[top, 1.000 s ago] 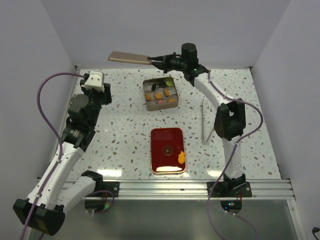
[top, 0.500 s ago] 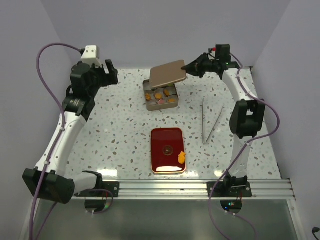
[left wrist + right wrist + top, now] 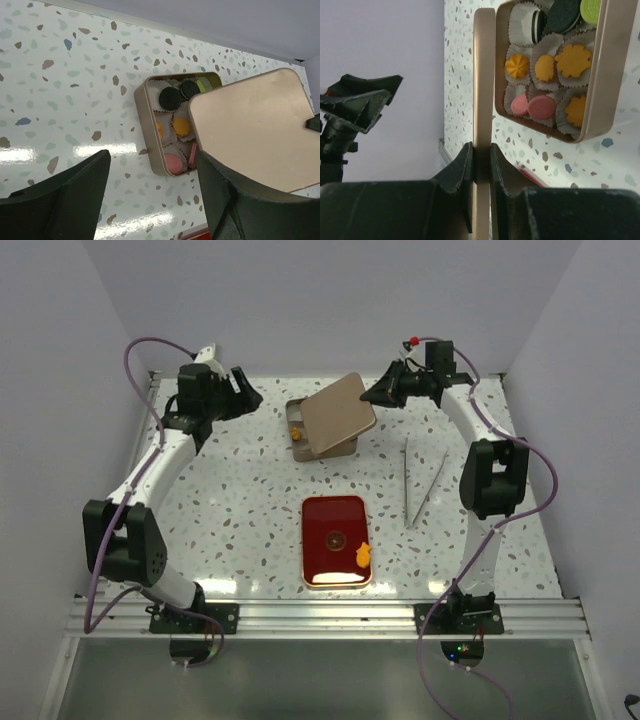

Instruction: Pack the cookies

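The cookies [image 3: 545,65] lay in white paper cups inside an open gold tin [image 3: 600,75]. The black ones and a green one filled the tin's far row. Orange ones sat across its middle, and two pink discs sat nearest the tin's near-left corner. In the left wrist view the same cookies [image 3: 180,125] showed only in the left part of the tin [image 3: 142,125], because the lid hid the rest. From above, only an orange speck of them [image 3: 296,430] peeped out at the tin's [image 3: 292,435] left edge.

The gold lid [image 3: 340,418] hung tilted over the tin and covered most of it. Whether its lower edge touched the tin could not be told. The right gripper [image 3: 368,395] pinched the lid's far-right rim; in its own camera the two fingers were closed tight on the thin edge of the lid [image 3: 482,75], with the gripper [image 3: 480,155] clamped on either face.

The left gripper [image 3: 250,395] hovered to the left of the tin, above the table [image 3: 230,500]. Its jaws were spread wide with nothing between them [image 3: 152,157].

Nearer the arm bases than the tin lay a red tray [image 3: 325,540]. One irregular orange cookie [image 3: 363,556] sat at its near-right corner, and a small dark disc [image 3: 335,537], too small to make out, sat near its middle. The metal tongs [image 3: 420,485] lay to the right of the tin and nearer.
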Available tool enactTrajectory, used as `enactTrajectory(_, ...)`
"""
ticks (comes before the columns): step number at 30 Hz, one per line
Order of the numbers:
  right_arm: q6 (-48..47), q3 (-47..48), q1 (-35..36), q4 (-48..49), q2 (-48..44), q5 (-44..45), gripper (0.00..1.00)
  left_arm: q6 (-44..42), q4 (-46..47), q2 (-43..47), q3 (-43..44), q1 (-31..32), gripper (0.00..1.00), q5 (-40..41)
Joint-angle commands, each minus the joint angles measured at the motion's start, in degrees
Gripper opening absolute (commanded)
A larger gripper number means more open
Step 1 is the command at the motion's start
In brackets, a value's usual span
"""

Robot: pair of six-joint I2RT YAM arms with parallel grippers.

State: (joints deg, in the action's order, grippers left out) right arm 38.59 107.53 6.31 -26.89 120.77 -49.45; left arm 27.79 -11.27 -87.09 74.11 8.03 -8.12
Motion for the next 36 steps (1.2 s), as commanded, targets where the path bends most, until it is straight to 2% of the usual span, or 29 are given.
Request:
enactTrajectory(1,1.65,-0.82,-0.33,12.37,-0.54,-2.14,0.00,4.19,9.31,-4.83,-0.72,-0.39,0.75,-4.18)
enactTrajectory(3,5.61,-2.84,-0.33,19.12,0.08,-1.53,0.00,6.30,13.17,-7.55,-1.59,-0.39,0.75,-6.37)
enactTrajectory(4,8.23,-3.20,-0.33,21.25,0.60,-1.53,0.00,7.01,16.94,-8.35,-2.03,-0.47,0.82,-8.56)
enactTrajectory(6,10.18,-3.55,-0.42,25.46,2.36,-0.74,0.00,8.07,19.69,-10.80,-2.83,-0.56,0.85,-10.24)
enactTrajectory(11,13.27,-4.08,-0.33,28.56,5.87,-0.21,0.00,9.99,25.14,-15.56,-4.22,-1.26,0.99,-14.73)
enactTrajectory(18,18.71,-8.03,-0.33,35.59,9.92,0.67,0.00,13.69,37.08,-19.69,-8.89,-1.26,1.00,-19.82)
enactTrajectory(24,22.22,-9.70,-0.33,40.33,12.55,0.94,0.00,15.89,43.69,-23.21,-11.44,-1.27,1.00,-24.05)
enactTrajectory(35,26.27,-10.58,-0.42,46.40,17.30,2.87,0.00,16.59,47.21,-26.55,-11.79,-1.26,1.00,-27.39)
enactTrajectory(36,26.01,-10.93,-0.42,46.41,17.39,3.04,0.02,16.51,47.39,-26.73,-11.70,-1.26,1.00,-27.74)
